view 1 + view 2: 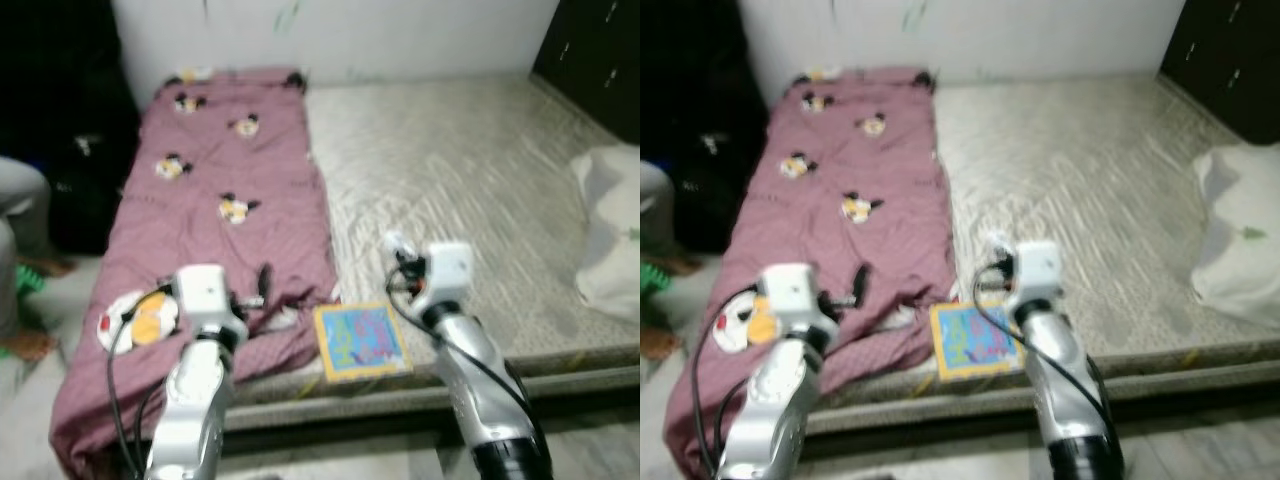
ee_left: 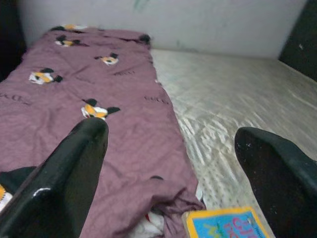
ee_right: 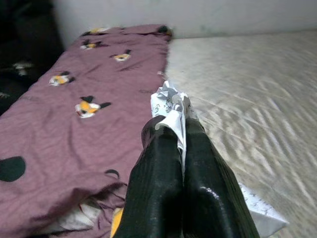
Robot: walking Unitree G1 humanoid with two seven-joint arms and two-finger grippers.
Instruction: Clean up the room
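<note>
Right end effector [image 3: 181,144] around crumpled paper [image 3: 170,101]

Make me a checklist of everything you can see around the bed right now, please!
Surface: grey mattress, half under a maroon cartoon blanket.
Job's things: crumpled white paper pinched in the right gripper; colourful book at the mattress's front edge.
Clutter: white pillow on the right.
Grippers: left gripper open, above the blanket.
Cables: black, along both arms.
Surroundings: white wall, dark cabinet.
</note>
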